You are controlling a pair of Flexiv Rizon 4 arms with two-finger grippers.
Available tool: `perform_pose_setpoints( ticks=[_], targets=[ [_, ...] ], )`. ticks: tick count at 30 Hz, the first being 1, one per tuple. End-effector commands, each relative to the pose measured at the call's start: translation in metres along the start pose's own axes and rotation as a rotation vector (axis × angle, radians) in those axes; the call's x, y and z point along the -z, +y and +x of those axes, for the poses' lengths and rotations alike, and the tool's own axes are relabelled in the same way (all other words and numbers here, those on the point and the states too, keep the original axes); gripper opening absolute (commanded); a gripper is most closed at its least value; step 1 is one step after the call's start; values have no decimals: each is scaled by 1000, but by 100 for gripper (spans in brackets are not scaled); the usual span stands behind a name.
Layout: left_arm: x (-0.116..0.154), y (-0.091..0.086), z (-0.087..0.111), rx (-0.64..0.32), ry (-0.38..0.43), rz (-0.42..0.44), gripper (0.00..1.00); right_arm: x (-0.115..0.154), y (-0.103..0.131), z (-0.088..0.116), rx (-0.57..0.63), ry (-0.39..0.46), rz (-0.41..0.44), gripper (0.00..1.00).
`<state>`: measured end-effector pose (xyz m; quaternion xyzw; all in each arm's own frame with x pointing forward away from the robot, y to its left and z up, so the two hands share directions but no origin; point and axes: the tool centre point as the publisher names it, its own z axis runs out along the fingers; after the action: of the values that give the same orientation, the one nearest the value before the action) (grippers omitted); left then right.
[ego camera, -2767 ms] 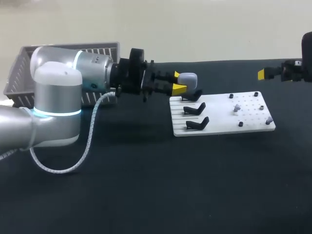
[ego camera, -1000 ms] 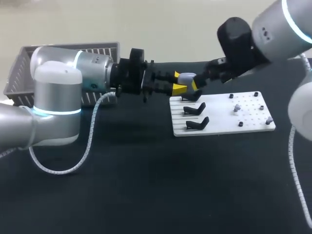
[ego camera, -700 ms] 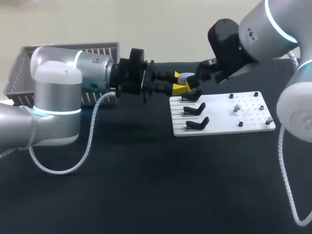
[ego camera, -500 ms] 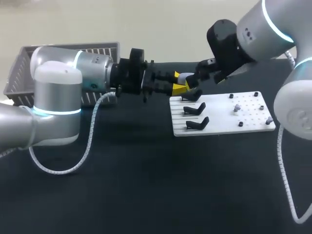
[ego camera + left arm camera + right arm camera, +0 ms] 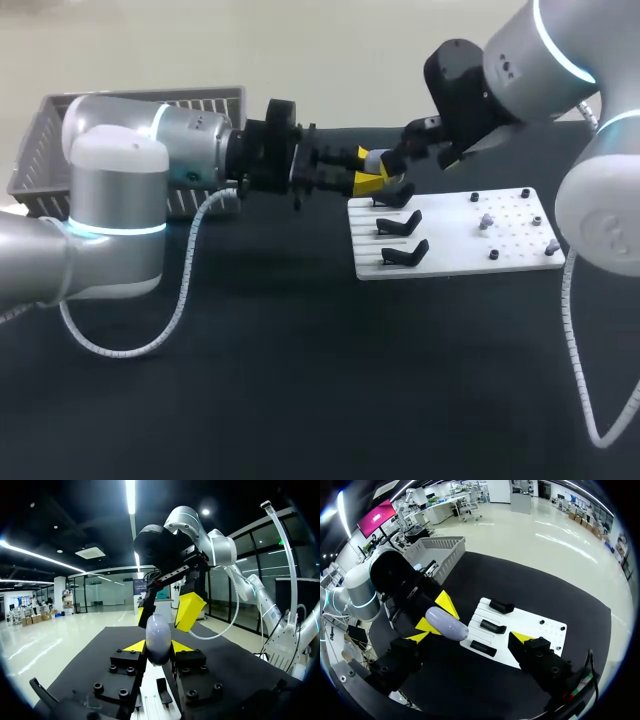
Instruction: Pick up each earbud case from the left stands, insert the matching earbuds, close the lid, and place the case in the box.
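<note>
1. One case (image 5: 158, 637): pale lilac and rounded. It sits between the two yellow tips of my left gripper (image 5: 158, 647), which is closed onto it from both sides. Most of the case stands out ahead of the tips. It is held in the air over the far left corner of the board (image 5: 520, 255), above the rearmost stand.
2. Three black stands (image 5: 400, 222), in a row down the left part of the white board.
3. One grey slatted box (image 5: 60, 150), at the far left of the black counter (image 5: 300, 380), well apart from the board.
4. Small pale bits and dark pegs dot the right part of the board; they are too small for me to count.
5. Left arm: it enters from the left with its forearm about level and its gripper pointing right towards the board.
6. Right arm: it enters from the right and slopes down and left, so its gripper comes down steeply over the case. My right gripper (image 5: 469, 637) is spread wide with a tip on either side of the case. I cannot see either tip touching the case.
</note>
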<state>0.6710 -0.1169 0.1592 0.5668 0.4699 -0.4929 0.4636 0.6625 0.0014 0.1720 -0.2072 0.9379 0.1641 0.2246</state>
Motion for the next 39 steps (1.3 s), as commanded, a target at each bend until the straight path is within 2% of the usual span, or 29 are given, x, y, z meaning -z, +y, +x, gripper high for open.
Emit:
perform_pose_setpoints(
  ticks=[1, 13, 19, 23, 31, 35, 39],
  targets=[
    [0, -1, 1, -3, -3, -2, 0, -3, -2, -1, -4, -7, 4, 100],
    [0, -1, 1, -3, -3, -2, 0, 3, -9, -4, -25, -57, 8, 100],
    [0, -1, 1, -3, -3, -2, 0, 17, -14, -10, -30, -133, 46, 100],
    [0, -1, 1, -3, -3, -2, 0, 29, -18, -7, -29, -154, 93, 100],
    [0, -1, 1, -3, -3, -2, 0, 44, -40, 18, -66, -14, 250, 100],
    [0, -1, 1, -3, -3, -2, 0, 44, -57, 36, -111, 52, 255, 100],
    [0, -1, 1, -3, -3, -2, 0, 36, -79, 62, -139, 131, 238, 100]
  ],
)
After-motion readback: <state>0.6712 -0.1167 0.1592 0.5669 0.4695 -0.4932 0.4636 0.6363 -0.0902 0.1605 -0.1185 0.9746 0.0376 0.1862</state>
